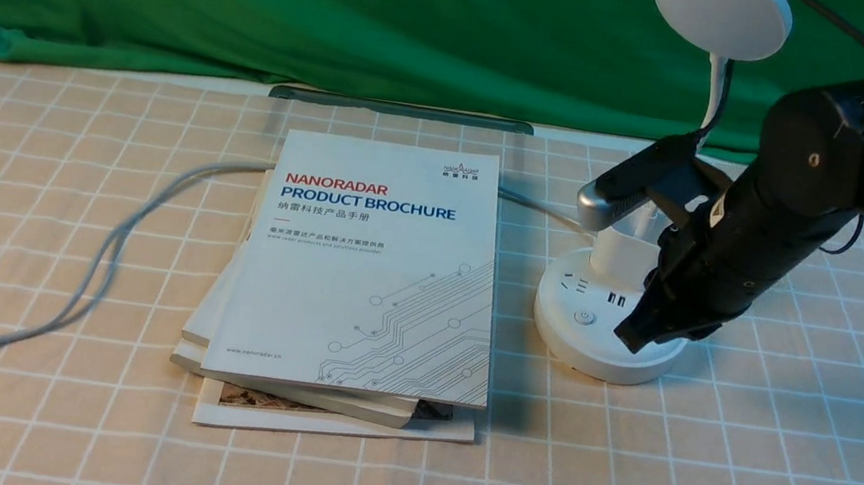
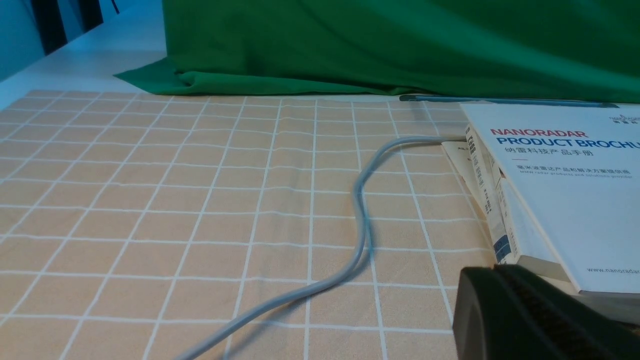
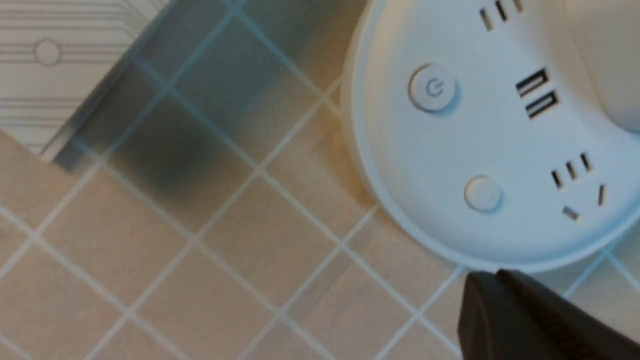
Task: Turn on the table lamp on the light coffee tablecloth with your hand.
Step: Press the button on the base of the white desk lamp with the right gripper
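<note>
Pointing R gripper [image 1: 635,333]: black tip angled down over near-right part of the lamp base. Contact w/ base can't be judged.
R jaws: look clenched into one wedge w/ nothing between them, tho only the tip shows in the wrist view.
Table lamp [image 1: 589,340]: right side of scene, standing on the light coffee tablecloth [image 1: 700,473], just right of the book stack [image 1: 371,268].
Lamp head [image 1: 721,14]: white disc, high at far right, on a thin neck.
Power button [image 3: 433,89]: on base top, left of gripper tip, uncovered.
2nd button [image 3: 483,193]: plain, closer to the tip than the power one; tip not on it.
Book stack: centre, "NANORADAR PRODUCT BROCHURE" on top.
Cable [image 1: 110,244]: grey, runs from near left to under the stack.
Green cloth [image 1: 345,9]: far edge, behind everything.
L gripper [image 2: 495,300]: low at near left, beside the stack; jaws shut on nothing.
</note>
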You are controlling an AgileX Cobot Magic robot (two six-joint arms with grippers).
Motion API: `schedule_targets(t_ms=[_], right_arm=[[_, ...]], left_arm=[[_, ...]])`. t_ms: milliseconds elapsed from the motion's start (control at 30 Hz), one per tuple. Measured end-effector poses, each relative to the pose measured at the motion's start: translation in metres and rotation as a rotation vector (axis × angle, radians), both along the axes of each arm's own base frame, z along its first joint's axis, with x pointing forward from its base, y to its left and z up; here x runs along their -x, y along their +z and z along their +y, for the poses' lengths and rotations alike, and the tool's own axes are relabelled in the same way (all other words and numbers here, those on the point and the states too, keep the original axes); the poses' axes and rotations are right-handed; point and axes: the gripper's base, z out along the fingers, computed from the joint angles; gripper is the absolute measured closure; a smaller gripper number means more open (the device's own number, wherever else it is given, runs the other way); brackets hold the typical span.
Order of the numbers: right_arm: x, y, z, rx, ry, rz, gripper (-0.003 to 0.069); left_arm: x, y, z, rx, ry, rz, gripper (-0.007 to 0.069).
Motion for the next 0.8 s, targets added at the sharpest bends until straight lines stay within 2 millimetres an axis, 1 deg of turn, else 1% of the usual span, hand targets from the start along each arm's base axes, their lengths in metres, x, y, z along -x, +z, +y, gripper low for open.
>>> schedule_targets(t_ms=[233,533,800], right_arm=[[-0.014,-0.018,0.001,-0.012,-0.010,-0.041,0.0630],[-0.019,-0.033,0.001,-0.005,-0.014,-0.026,0.0630],[-0.022,-0.041,0.002,-0.002,-0.016,-0.021,0.0629]], left_arm=[[0.000,0.000,0.000,0.000,0.000,0.000,0.0603],[0.000,0.000,0.000,0.000,0.000,0.000,0.0603],[0.000,0.000,0.000,0.000,0.000,0.000,0.0603]])
